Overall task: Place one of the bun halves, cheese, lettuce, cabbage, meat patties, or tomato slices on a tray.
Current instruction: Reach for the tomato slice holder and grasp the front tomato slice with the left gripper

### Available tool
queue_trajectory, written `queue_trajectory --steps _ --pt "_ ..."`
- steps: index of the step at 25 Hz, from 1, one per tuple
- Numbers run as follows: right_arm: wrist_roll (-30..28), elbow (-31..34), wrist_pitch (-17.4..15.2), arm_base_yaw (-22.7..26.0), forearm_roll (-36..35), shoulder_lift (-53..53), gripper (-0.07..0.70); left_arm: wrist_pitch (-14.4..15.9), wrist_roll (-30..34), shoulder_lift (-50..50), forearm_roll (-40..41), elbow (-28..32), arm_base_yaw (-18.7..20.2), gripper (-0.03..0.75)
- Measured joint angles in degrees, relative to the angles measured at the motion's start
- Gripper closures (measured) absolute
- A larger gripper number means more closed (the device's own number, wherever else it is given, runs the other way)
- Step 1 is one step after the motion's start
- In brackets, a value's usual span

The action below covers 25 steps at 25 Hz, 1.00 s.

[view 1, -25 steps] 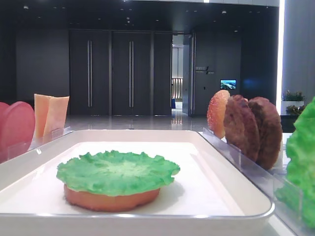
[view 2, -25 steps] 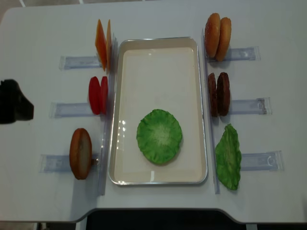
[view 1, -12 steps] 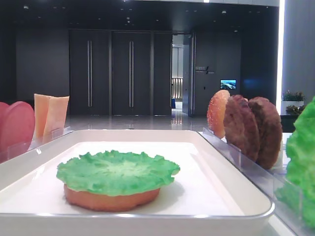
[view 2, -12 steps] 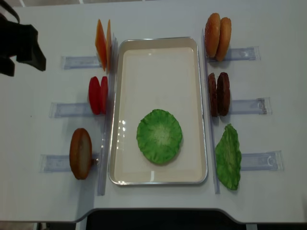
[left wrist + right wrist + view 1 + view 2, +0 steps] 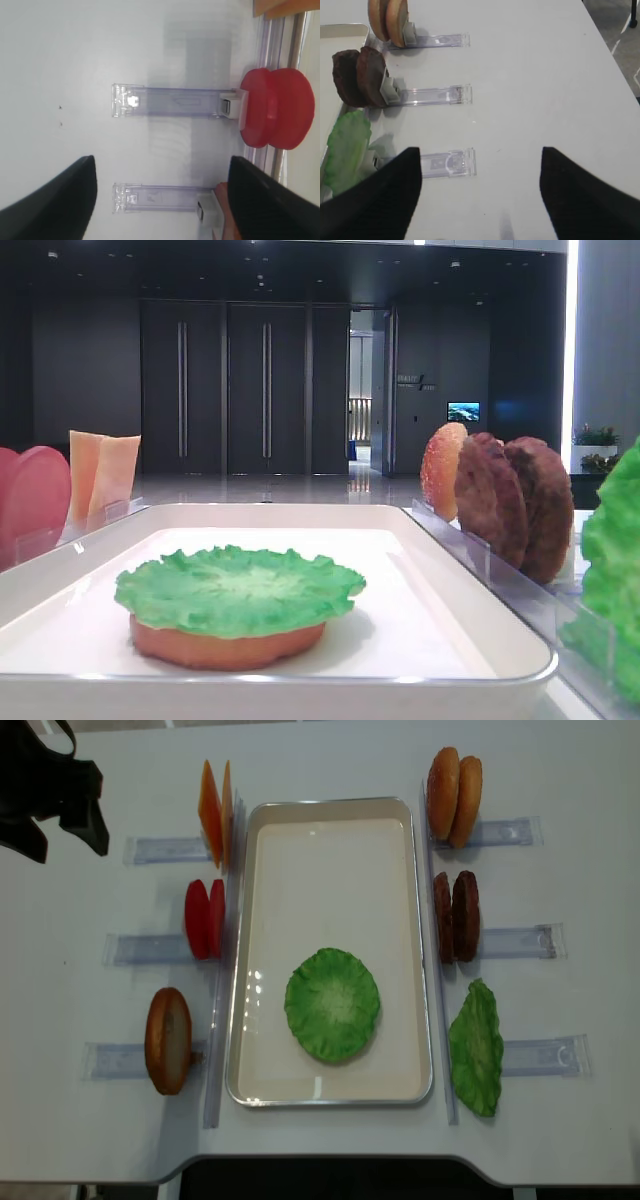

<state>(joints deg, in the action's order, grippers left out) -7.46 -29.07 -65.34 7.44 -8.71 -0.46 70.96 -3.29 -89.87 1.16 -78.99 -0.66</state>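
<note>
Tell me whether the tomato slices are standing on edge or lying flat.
Standing on edge: the tomato slices sit upright in their clear holder beside the tray.

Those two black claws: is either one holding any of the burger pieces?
No. The left gripper and the right gripper are both open over bare table, with nothing between their fingers.

White tray (image 5: pixel 330 820) at frame centre. Lettuce (image 5: pixel 332 1004) is laid flat on a bun half (image 5: pixel 225 645) in its lower half; tomato slices (image 5: pixel 205 918) stood upright left of it.
</note>
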Motion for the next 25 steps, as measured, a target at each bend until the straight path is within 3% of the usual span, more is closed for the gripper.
queue_trajectory --steps 5,18,25 --pt "0.0 0.0 0.0 0.0 0.0 0.0 0.155 0.0 -2.3 0.0 0.9 -0.1 3.4 0.093" --pt "0.0 0.0 0.0 0.0 0.0 0.0 0.155 -0.1 -16.9 -3.5 5.0 -0.3 19.2 0.093" --pt "0.0 0.0 0.0 0.0 0.0 0.0 0.155 -0.2 -22.3 -7.0 5.9 -0.3 24.1 0.093"
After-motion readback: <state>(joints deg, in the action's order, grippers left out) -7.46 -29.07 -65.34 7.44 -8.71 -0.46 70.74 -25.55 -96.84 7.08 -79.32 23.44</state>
